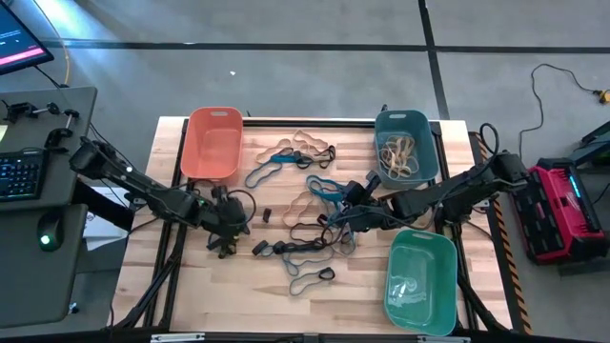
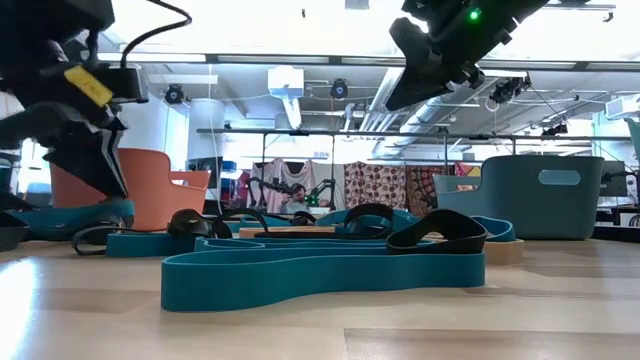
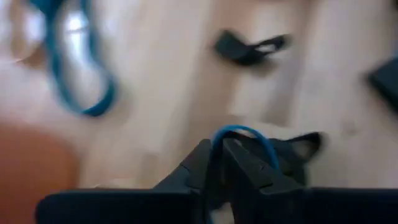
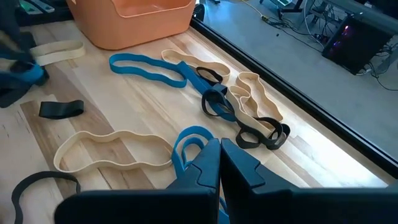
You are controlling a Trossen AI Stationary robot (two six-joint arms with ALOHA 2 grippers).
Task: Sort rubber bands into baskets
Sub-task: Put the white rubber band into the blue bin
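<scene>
- Blue rubber band (image 2: 320,272) lies flat on the table (image 2: 320,325) closest to the low camera, one long loop with a black band (image 2: 440,232) draped over its far end.
- Behind it the main tangle of tan, blue and black rubber bands (image 1: 310,205) is spread across the middle of the table, between the three baskets, so most of the sorting looks not yet done.
- Right claw (image 4: 219,163) hangs over that tangle with its fingers pressed together, and a blue loop (image 4: 189,144) lies on the table beyond and below the tips; the claw is empty.
- Left claw (image 3: 219,163) sits low near the left side of the pile, fingers nearly together around a thin blue band (image 3: 244,138) that arches up from between them, probably held that way so it can be lifted clear.
- Orange basket (image 1: 213,143) stands at the far left corner, close to the left arm, and looks bare inside.
- Dark teal basket (image 1: 405,145) at the far right already holds tan bands (image 1: 398,156).
- Green basket (image 1: 420,281) at the near right, beside the right arm, has something pale in it that I cannot make out.
</scene>
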